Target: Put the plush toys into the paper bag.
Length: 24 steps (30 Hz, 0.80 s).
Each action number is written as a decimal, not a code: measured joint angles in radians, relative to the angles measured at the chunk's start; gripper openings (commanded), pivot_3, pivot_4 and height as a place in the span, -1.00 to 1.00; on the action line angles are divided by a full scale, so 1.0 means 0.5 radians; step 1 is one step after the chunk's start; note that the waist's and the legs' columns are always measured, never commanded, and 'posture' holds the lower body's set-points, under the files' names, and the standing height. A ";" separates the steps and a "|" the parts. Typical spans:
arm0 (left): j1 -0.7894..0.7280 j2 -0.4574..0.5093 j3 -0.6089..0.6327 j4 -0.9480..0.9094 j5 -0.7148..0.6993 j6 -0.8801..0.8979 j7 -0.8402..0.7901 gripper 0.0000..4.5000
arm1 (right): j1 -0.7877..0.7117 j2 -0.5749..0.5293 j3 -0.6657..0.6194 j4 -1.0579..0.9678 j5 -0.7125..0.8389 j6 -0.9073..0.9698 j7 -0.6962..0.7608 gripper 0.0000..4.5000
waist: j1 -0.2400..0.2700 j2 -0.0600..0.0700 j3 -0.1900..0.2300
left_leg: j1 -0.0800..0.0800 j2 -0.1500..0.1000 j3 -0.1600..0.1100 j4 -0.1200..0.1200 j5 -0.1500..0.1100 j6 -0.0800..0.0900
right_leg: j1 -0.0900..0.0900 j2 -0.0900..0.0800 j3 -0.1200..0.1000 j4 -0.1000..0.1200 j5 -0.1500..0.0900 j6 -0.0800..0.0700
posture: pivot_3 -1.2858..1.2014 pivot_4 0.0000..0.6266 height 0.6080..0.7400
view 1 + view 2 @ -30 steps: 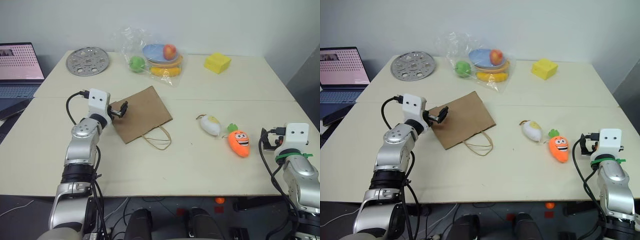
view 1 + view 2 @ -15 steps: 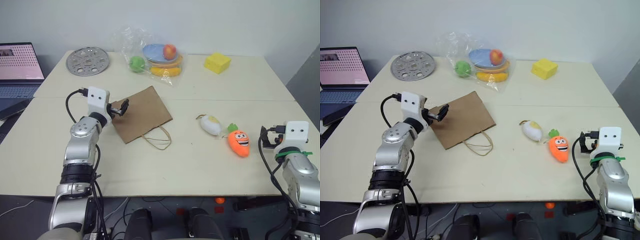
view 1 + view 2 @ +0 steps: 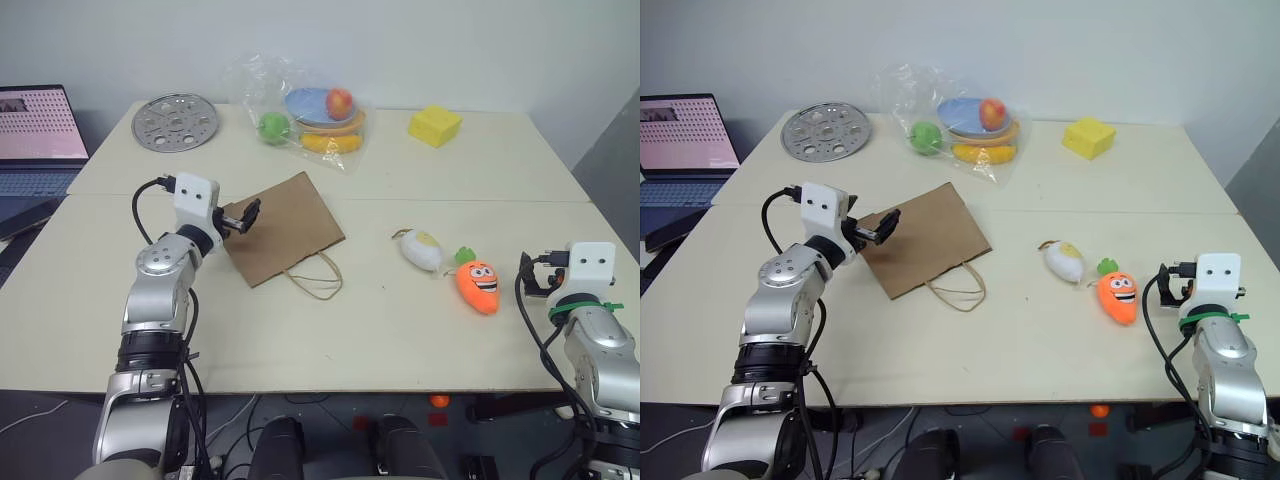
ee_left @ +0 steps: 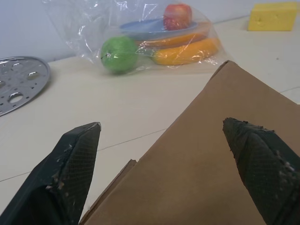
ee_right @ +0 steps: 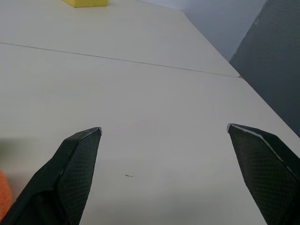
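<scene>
The brown paper bag (image 3: 283, 228) lies flat on the table, its cord handles (image 3: 316, 278) trailing toward the front edge. My left gripper (image 3: 240, 217) hovers open just over the bag's left edge; in the left wrist view its fingers (image 4: 70, 168) are spread wide above the paper bag (image 4: 201, 168), holding nothing. The white plush toy (image 3: 420, 249) and the orange carrot plush (image 3: 477, 283) lie side by side to the right of the bag. My right gripper (image 5: 164, 136) is open and empty near the table's right edge, right of the carrot, whose orange edge (image 5: 3, 199) shows beside it.
A clear plastic bag of toy fruits (image 3: 305, 115) sits at the back, with a yellow sponge block (image 3: 434, 126) to its right and a round perforated metal plate (image 3: 175, 122) to its left. A laptop (image 3: 35, 135) stands beyond the table's left side.
</scene>
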 measured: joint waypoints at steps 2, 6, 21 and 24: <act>0.003 0.038 -0.002 -0.035 -0.036 0.017 -0.083 0.98 | 0.000 -0.032 0.008 0.000 0.004 0.000 0.046 1.00 | -0.001 0.000 0.000 | 0.000 0.000 0.000 0.000 0.000 0.000 | 0.000 0.000 0.000 0.000 0.000 0.000 | 0.03 -0.52 1.00; 0.004 0.155 -0.005 -0.174 -0.181 0.100 -0.345 0.98 | -0.052 -0.176 0.035 -0.022 0.064 0.026 0.240 1.00 | -0.003 0.000 0.001 | 0.000 0.000 0.002 -0.001 0.000 0.000 | -0.001 -0.001 0.001 -0.001 -0.005 -0.009 | 0.03 -0.52 1.00; 0.174 0.511 -0.671 -0.523 -0.128 -0.081 -1.380 0.98 | -0.141 -0.703 0.320 -0.916 1.143 0.771 1.232 1.00 | 0.009 -0.002 0.003 | 0.000 0.000 -0.003 -0.007 -0.003 -0.004 | -0.002 -0.004 -0.002 -0.002 -0.020 -0.027 | 0.03 -0.52 1.00; 0.131 0.444 -0.760 -0.339 0.072 -0.284 -1.302 0.98 | -0.213 -0.693 0.393 -1.010 1.185 0.833 1.184 1.00 | 0.009 -0.002 0.003 | 0.000 0.001 -0.003 -0.006 -0.003 -0.004 | -0.002 -0.004 -0.002 -0.002 -0.019 -0.026 | 0.03 -0.52 1.00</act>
